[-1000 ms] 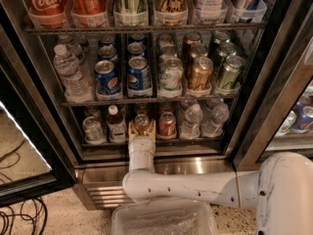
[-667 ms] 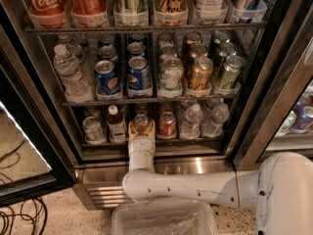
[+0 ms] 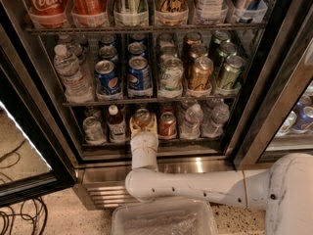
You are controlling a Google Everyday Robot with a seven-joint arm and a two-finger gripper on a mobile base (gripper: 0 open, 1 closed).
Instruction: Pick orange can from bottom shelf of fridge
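The fridge (image 3: pixel 274 82) stands open, its wire shelves full of cans and bottles. The orange can (image 3: pixel 142 116), dull orange-brown with a silver top, is held upright in my gripper just off the bottom shelf (image 3: pixel 195 143), left of a red can (image 3: pixel 167 124). My gripper (image 3: pixel 143 127) reaches straight into the bottom shelf from below, on the white arm (image 3: pixel 195 187). Its tan end sits right at the orange can and covers the can's lower body.
A silver can (image 3: pixel 93 129) and a small capped bottle (image 3: pixel 116 124) stand left of the gripper, water bottles (image 3: pixel 193 119) to the right. The gold-bronze can (image 3: pixel 200 72) is one shelf up. The open door (image 3: pixel 19 146), cables (image 3: pixel 19 219) and a clear bin (image 3: pixel 164 219) lie below.
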